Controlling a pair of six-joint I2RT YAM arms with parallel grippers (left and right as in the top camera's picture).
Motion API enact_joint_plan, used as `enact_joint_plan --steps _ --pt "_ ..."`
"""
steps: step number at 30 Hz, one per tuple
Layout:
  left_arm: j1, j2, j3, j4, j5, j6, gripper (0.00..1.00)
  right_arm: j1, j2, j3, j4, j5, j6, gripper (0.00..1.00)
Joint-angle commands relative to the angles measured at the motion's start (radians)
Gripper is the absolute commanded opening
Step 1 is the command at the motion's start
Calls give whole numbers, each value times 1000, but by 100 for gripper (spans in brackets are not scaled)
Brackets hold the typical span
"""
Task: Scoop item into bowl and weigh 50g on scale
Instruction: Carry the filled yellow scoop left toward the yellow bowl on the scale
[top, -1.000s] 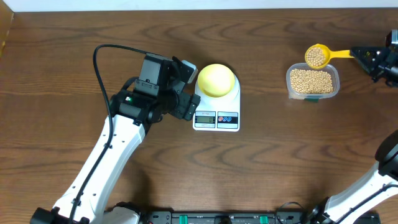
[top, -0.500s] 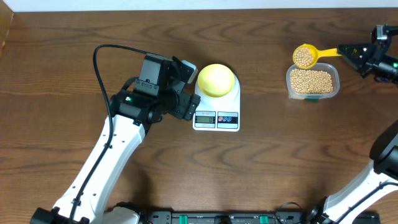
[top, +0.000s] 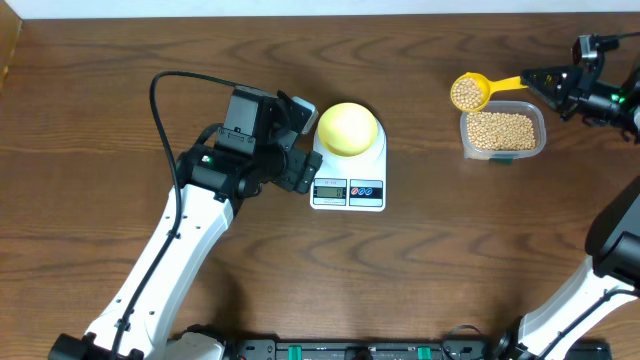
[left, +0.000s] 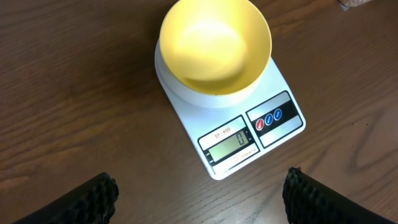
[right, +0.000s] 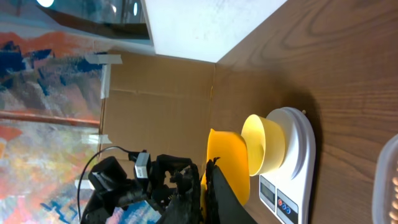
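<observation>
The pale yellow bowl (top: 348, 128) sits empty on the white scale (top: 348, 190); both show in the left wrist view, bowl (left: 215, 43) and scale (left: 249, 140). My left gripper (top: 297, 140) is open just left of the scale, fingers wide apart (left: 199, 199). My right gripper (top: 548, 82) is shut on the handle of a yellow scoop (top: 468, 92) heaped with tan beans, held in the air at the far left corner of the clear tub of beans (top: 502, 131). In the right wrist view the scoop (right: 229, 165) sits between my fingers (right: 204, 186).
The wooden table's far edge and a white wall run along the top. A black cable (top: 170, 90) loops off the left arm. Cardboard (right: 155, 93) stands beyond the table's left end.
My right gripper has carried the loaded scoop leftward, from over the tub's far edge to its far left corner. The left arm, bowl and scale have not moved.
</observation>
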Motion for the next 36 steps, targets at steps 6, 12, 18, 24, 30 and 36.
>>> enact_joint_plan --steps 6,12,18,24,30,36 --pt "3 -2 -3 0 8 17 87 29 16 -6 2 -49 14 1" --pt "3 -2 -3 0 8 17 87 61 16 -6 2 -15 14 1" --pt "3 -2 -3 0 8 17 87 99 16 -6 2 -11 14 1" --pt "3 -2 -3 0 8 17 87 126 16 -6 13 -3 24 1" --pt "3 -2 -3 0 8 17 87 148 16 -6 13 33 40 1" --pt "3 -2 -3 0 8 17 87 176 16 -6 50 33 80 1"
